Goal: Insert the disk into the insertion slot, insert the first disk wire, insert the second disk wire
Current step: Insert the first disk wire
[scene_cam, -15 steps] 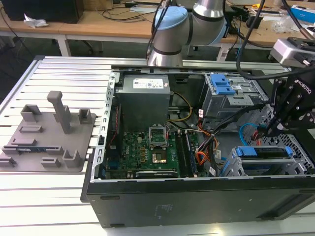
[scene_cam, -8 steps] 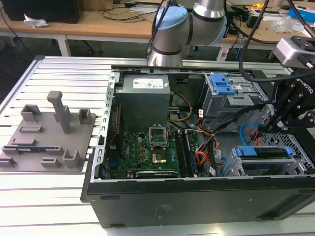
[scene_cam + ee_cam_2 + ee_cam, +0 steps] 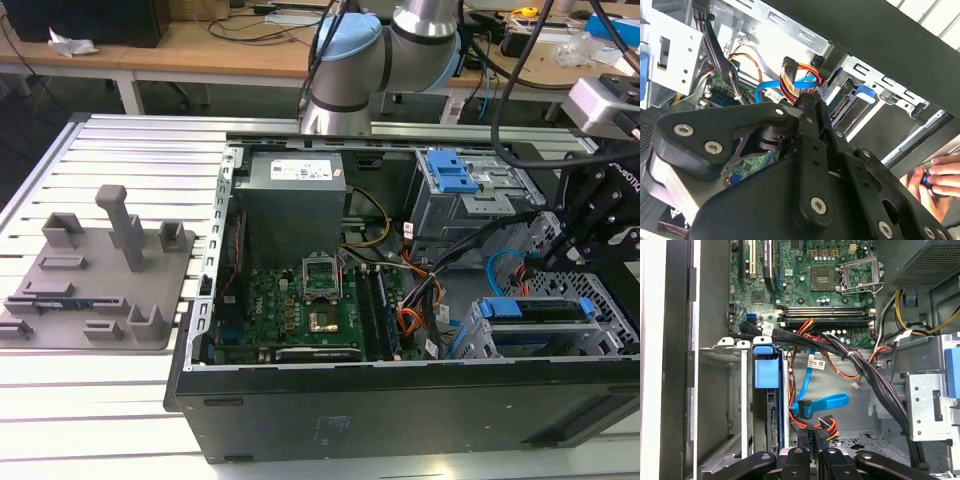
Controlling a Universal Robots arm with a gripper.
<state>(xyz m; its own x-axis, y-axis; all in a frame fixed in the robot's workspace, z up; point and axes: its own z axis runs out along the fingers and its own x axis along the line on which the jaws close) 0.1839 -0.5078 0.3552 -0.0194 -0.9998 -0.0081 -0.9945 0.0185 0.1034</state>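
The disk (image 3: 540, 310), silver in its blue carrier, sits inside the grey perforated insertion slot (image 3: 604, 292) at the case's corner on the exterior view's right. In the first wrist view the disk (image 3: 767, 405) stands edge-on in the slot (image 3: 720, 390). My gripper (image 3: 815, 434) reaches down just beside the disk's connector end, shut on the black plug of the first disk wire (image 3: 825, 422), a red, orange and black bundle. The second disk wire (image 3: 827, 401), light blue, loops loose right beside that plug. My gripper (image 3: 540, 262) hangs over the slot's open end.
A taller grey cage with a blue clip (image 3: 450, 172) stands behind the slot. Thick black cable bundles (image 3: 865, 370) cross between the motherboard (image 3: 300, 300) and the bays. A grey fixture plate (image 3: 95, 270) lies on the table. A person's hand (image 3: 935, 180) shows outside the case.
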